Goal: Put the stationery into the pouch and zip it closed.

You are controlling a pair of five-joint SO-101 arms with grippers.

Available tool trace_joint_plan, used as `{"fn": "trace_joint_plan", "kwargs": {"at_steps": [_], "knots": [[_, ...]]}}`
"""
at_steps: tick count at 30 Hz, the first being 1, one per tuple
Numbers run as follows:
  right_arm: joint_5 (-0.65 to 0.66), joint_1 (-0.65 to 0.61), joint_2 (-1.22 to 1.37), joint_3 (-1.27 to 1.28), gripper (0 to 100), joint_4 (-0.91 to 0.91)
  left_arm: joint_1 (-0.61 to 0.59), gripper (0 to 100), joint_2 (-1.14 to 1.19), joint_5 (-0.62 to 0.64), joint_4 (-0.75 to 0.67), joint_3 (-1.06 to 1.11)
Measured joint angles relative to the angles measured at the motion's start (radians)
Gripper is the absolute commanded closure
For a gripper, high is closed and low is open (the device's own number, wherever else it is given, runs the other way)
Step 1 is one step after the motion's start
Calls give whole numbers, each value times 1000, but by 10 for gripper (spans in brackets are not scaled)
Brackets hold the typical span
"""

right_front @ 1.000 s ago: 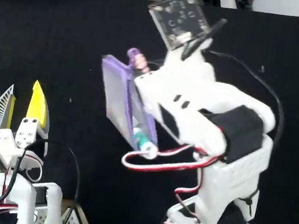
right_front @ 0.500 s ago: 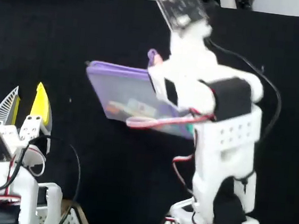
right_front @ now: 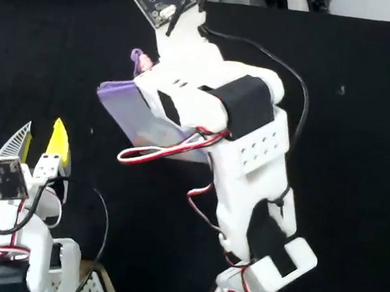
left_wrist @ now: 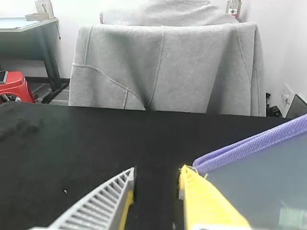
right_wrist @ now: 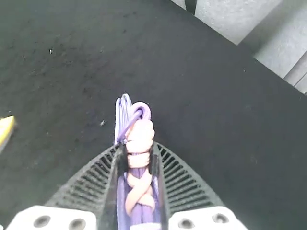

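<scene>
Swinging leftward, the right claw (right_wrist: pixel 137 143) is carrying the pouch (right_front: pixel 128 114) at upper left, clamping its zipper pull (right_wrist: pixel 139 129). The left claw (right_front: pixel 41 140) is waiting partly open. Zipping seems underway; next probably calls for bracing the pouch.

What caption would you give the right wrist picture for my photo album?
The right end effector clamps the purple pouch by its pink braided cord over the black table.
</scene>
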Motion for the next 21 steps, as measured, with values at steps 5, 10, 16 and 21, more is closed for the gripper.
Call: {"fn": "trace_joint_plan", "kwargs": {"at_steps": [5,10,16,21], "knots": [[38,-12,58,-29,988,-12,-2,835,0,0,0,46],[78,-97,132,-31,988,-78,-21,837,0,-6,0,87],[115,-127,212,-31,988,-189,-121,878,0,-9,2,91],[120,-150,279,-31,988,-295,-130,962,0,-11,5,91]]}}
